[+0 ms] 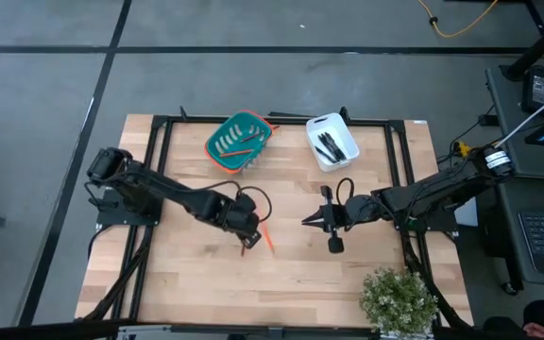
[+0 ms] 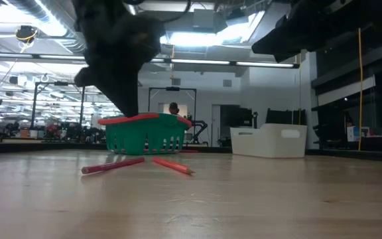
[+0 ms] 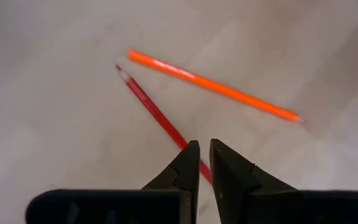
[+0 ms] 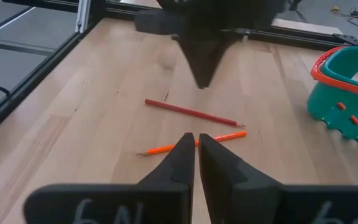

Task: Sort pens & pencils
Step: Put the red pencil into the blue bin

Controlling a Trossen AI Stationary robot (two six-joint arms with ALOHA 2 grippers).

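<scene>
Red pencil (image 3: pixel 157 115) runs under the left fingers (image 3: pixel 188 163), nearly pinched together; I'd lift level; orange pencil (image 3: pixel 213 84) lies just beyond.

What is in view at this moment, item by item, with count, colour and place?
pencils: two loose, one orange and one red, on the table between the arms; at least one more orange in the basket
pens: several, black, in the bin
basket: one, green with orange rim, table's far side
bin: one, white, beside the basket
plant: one, green, near right corner
table: one, light wood
left gripper: dark, shut, above the red pencil
right gripper: dark, shut, empty, facing the pencils
</scene>
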